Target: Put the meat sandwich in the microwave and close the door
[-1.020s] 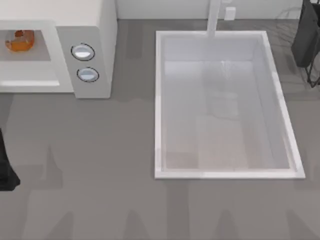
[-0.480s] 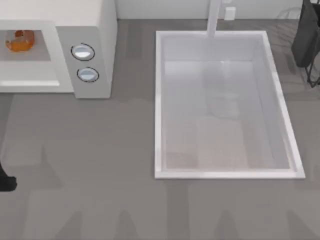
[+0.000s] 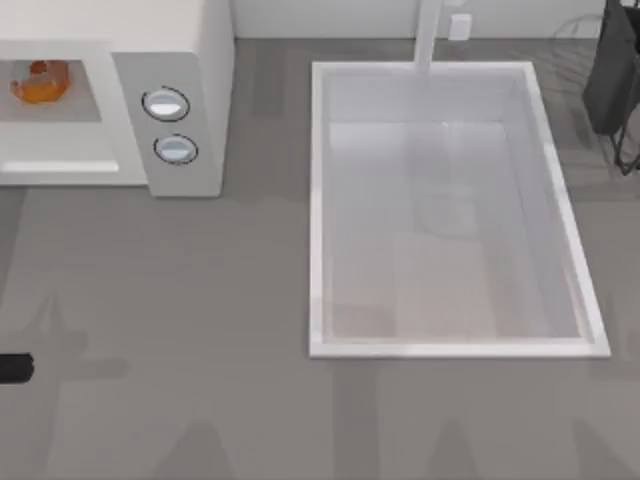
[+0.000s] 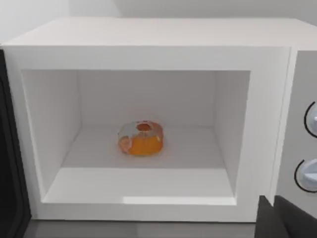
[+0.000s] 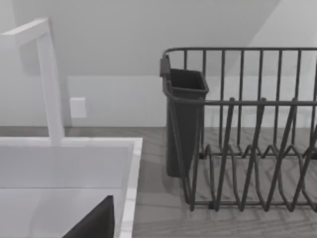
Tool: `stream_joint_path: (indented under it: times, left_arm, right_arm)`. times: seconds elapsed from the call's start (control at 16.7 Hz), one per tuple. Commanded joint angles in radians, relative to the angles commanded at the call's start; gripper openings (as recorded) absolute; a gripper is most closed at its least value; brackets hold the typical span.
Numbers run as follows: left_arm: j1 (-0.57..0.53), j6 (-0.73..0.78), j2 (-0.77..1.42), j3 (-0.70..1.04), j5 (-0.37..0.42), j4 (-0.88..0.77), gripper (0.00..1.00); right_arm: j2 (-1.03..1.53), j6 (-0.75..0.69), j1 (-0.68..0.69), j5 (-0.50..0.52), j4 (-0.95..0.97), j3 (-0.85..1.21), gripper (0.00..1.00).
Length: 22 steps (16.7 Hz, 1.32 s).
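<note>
One step remains: the meat sandwich [image 4: 141, 138] lies inside the microwave [image 3: 190, 60], and the door [image 4: 10, 163] stands open beside the cavity, nearer the left gripper [image 3: 12, 368]; jaw state indeterminable.

We see white microwave [image 4: 148, 54], orange sandwich [image 4: 140, 139] with whitish top, grey table [image 3: 200, 330], white sink [image 3: 450, 345], dark rack [image 5: 247, 148].
</note>
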Motion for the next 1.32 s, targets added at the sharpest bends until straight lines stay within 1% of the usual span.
stream_joint_path:
  times: [0.54,0.72,0.96,1.32]
  left_arm:
    - [0.0,0.0,0.001,0.001,0.0,0.0,0.0]
    - [0.048,0.044,0.064,0.064,0.036,-0.035,0.0]
    - [0.207,0.183,0.299,0.273,0.14,-0.147,0.0]
    - [0.539,0.476,0.884,0.694,0.344,-0.392,0.0]
  right_arm:
    - [0.0,0.0,0.0,0.0,0.0,0.0,1.0]
    - [0.0,0.0,0.0,0.0,0.0,0.0,1.0]
    - [0.0,0.0,0.0,0.0,0.0,0.0,1.0]
    - [0.0,0.0,0.0,0.0,0.0,0.0,1.0]
